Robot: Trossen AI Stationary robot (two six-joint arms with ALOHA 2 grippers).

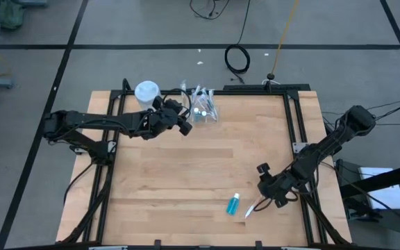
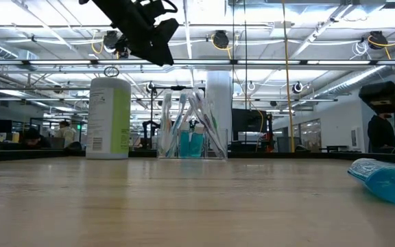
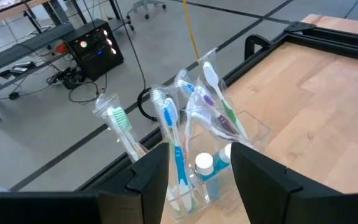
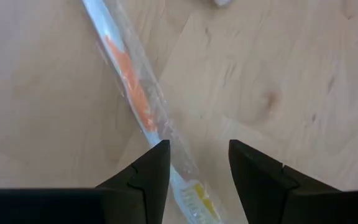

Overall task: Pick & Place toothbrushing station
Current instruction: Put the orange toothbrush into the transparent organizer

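The wooden table [image 1: 186, 173] carries everything. At its far edge a white bottle [image 1: 146, 91] stands beside the clear cup [image 1: 203, 111], crowded with wrapped toothbrushes [image 3: 169, 124] and blue tubes [image 3: 205, 168]. The left gripper [image 1: 183, 119] hovers there, fingers parted, empty. Near the front edge the right gripper [image 1: 268, 193], fingers spread, straddles an orange-handled toothbrush [image 4: 135, 93], bristles partly hidden; a lone tube [image 1: 233, 204] lies beside it, perhaps touching nothing.

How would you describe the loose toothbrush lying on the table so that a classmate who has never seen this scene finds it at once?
Start at the wooden table and go to its near right part, where the right pincer hovers open. Under it lies the toothbrush, flat in a clear wrapper beside a blue tube. Its orange-marked handle sets it apart; the others stand in the clear cup at the far edge.
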